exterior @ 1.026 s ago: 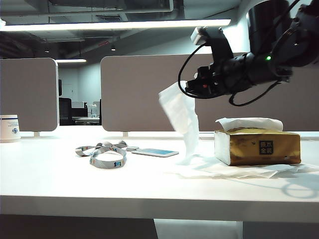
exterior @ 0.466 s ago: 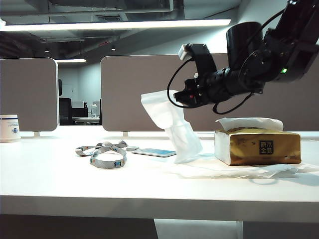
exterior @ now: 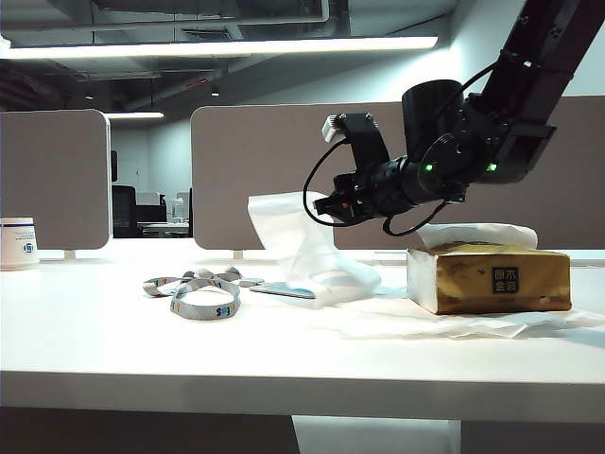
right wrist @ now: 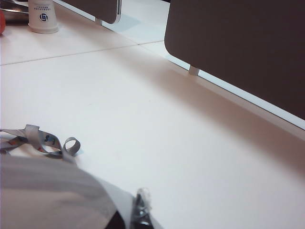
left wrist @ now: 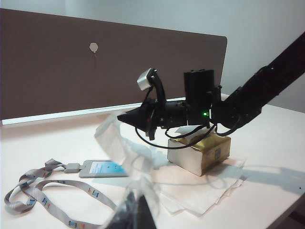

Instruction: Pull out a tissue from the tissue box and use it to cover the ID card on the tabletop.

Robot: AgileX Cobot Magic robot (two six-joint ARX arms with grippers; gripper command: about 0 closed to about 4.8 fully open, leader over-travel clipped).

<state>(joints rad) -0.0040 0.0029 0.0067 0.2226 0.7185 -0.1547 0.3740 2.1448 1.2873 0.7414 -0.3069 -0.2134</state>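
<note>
The right pincer [exterior: 319, 206] hangs above the surface [exterior: 284, 350], just beside the gold tissue box [exterior: 487, 277] on its lanyard side, its tips pressed together on the upper edge of the tissue [exterior: 302, 246]; the sheet drapes down from that pinch and its lower end spreads on the surface over the near end of the ID card [left wrist: 102, 168], whose blue face shows in part beyond the sheet in the left wrist view; the card's grey lanyard [exterior: 198, 291] lies looped further off, away from the box; another tissue [exterior: 473, 234] pokes from the top of the box, and the box stands on a broad white sheet [exterior: 444, 323]; a white cup [exterior: 17, 243] sits at the far left edge of the surface, well apart; the left pincer [left wrist: 133, 212] shows only as a dark blurred tip low in its own wrist view, clear of everything, and whether it is spread I cannot tell
</note>
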